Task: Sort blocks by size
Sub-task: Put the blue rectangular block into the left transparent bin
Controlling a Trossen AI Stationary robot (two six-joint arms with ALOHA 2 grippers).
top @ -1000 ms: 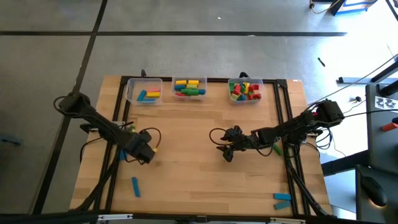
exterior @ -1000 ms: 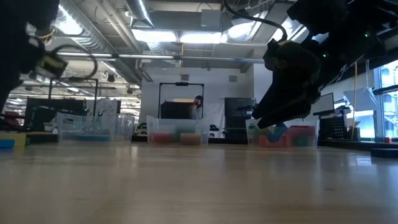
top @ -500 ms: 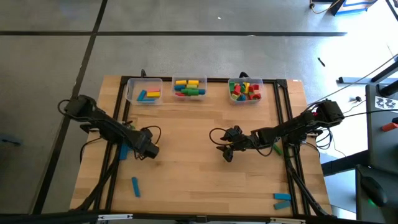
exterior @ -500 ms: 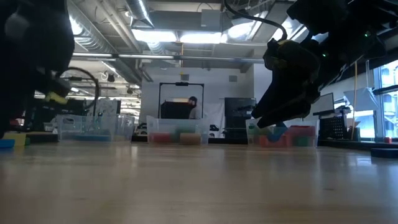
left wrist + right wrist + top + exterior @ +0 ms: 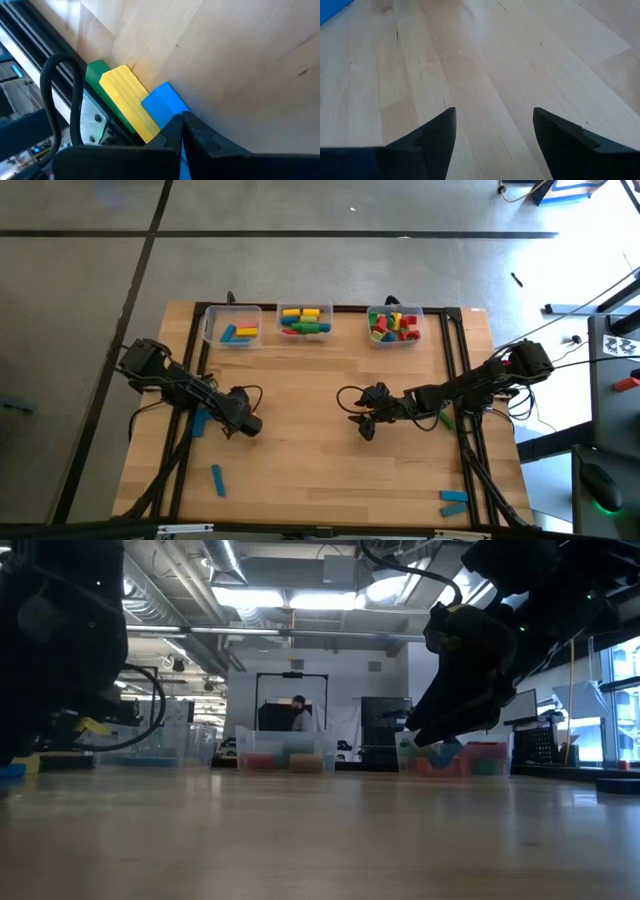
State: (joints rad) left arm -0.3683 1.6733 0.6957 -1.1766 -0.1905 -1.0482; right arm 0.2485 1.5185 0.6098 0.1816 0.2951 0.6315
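Smooth pale wood table (image 5: 240, 60); flat rectangular yellow block (image 5: 127, 100), blue block (image 5: 165, 103)

The left gripper (image 5: 243, 423) has stayed near the left-centre of the high view and closed its fingers with nothing between them. In the low view, the person (image 5: 297, 712) in the background has stepped left.

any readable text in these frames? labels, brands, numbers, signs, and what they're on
None readable.
Blocks and clear bins: no lettering visible.
Left gripper, shut above the table edge, and open right gripper: no markings visible.
Room behind the table in the low view: nothing legible.
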